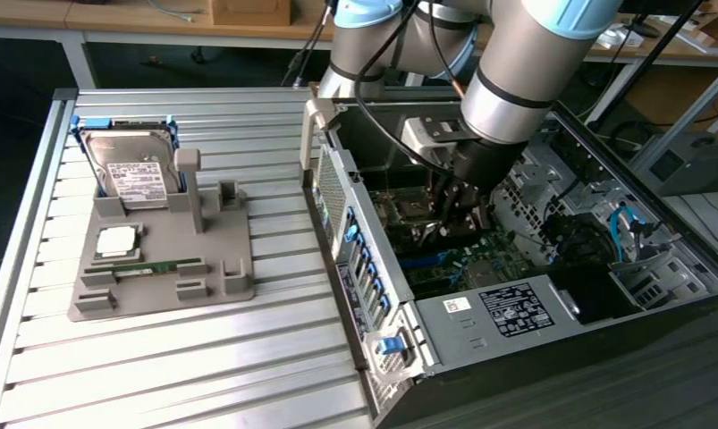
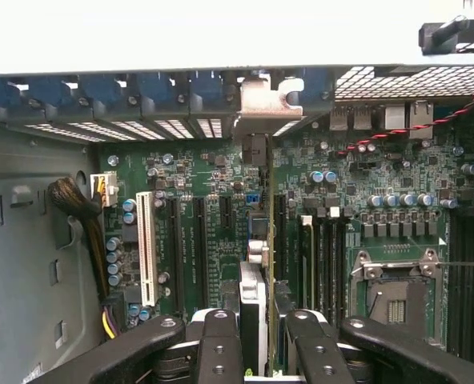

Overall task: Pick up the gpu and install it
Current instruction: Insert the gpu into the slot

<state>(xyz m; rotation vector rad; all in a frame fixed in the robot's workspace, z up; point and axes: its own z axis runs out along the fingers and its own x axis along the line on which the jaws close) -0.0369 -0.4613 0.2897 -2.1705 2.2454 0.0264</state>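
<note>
The gpu (image 2: 253, 308) shows edge-on in the wrist view as a thin dark card between my two black fingers (image 2: 221, 352). Its silver bracket (image 2: 261, 102) reaches up to the row of rear slot openings of the computer case (image 1: 371, 268). My gripper (image 2: 263, 352) is shut on the card, which stands upright over the black expansion slots of the green motherboard (image 2: 213, 232). In the exterior view my gripper (image 1: 460, 214) is down inside the open case above the motherboard, and the arm hides the card there.
On the slatted table at the exterior view's left sits a grey fixture (image 1: 215, 286) holding a hard drive (image 1: 138, 174), a CPU (image 1: 116, 239) and a RAM stick (image 1: 144, 266). Inside the case are a white slot (image 2: 146, 248), the CPU socket (image 2: 393, 296) and a cable bundle (image 2: 85, 216).
</note>
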